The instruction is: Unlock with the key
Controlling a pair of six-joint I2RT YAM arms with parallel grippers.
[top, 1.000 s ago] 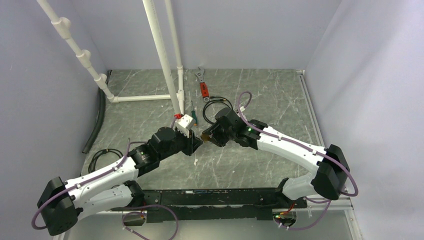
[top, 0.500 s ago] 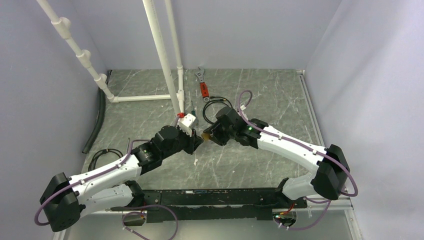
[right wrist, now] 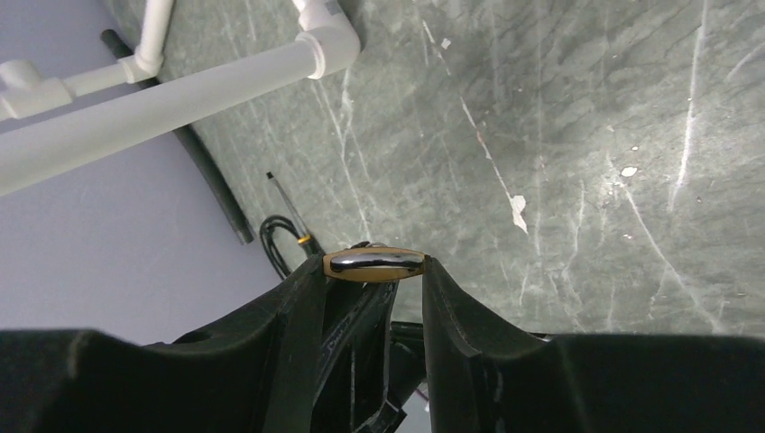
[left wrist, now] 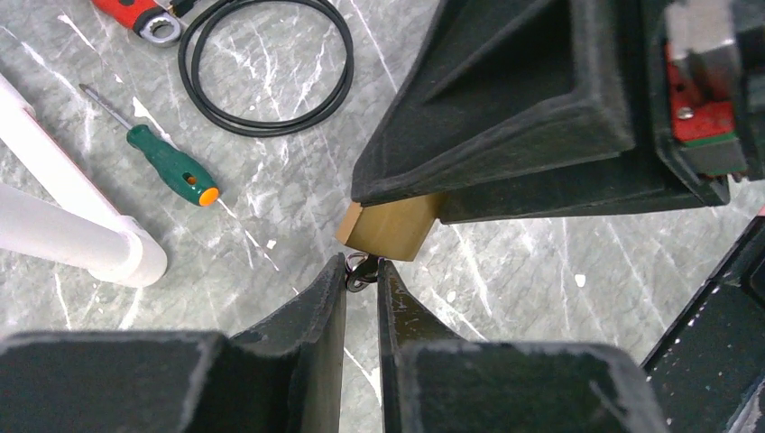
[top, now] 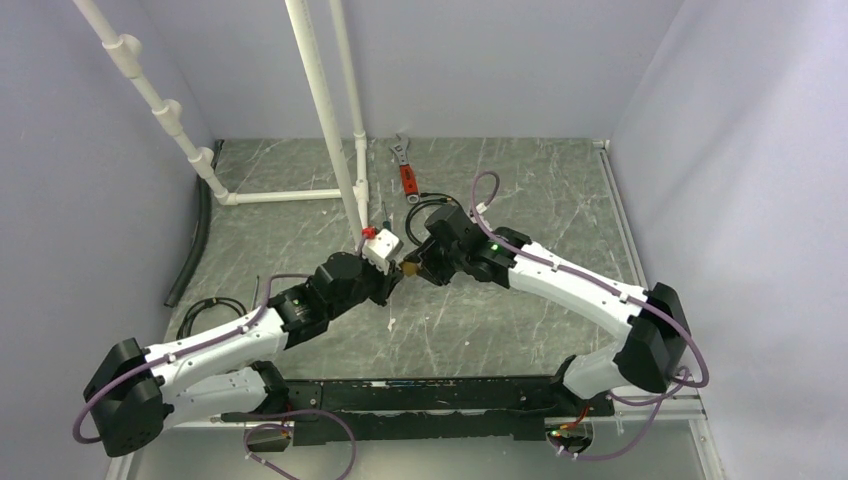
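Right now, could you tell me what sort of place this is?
Probably an enclosed robot test cell: plain walls around a marbled tabletop, with white PVC pipes and a red-handled wrench as props.

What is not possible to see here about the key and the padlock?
- Blade of the key, left wrist view: hidden by the left gripper and the padlock; whether it is inserted is unclear.
- Padlock shackle, left wrist view: covered by the right gripper.
- Key, top view: too small, hidden under both grippers.

The padlock [left wrist: 390,225] is brass-yellow, the screwdriver [left wrist: 170,166] green with orange end, the table [left wrist: 541,262] grey veined white.
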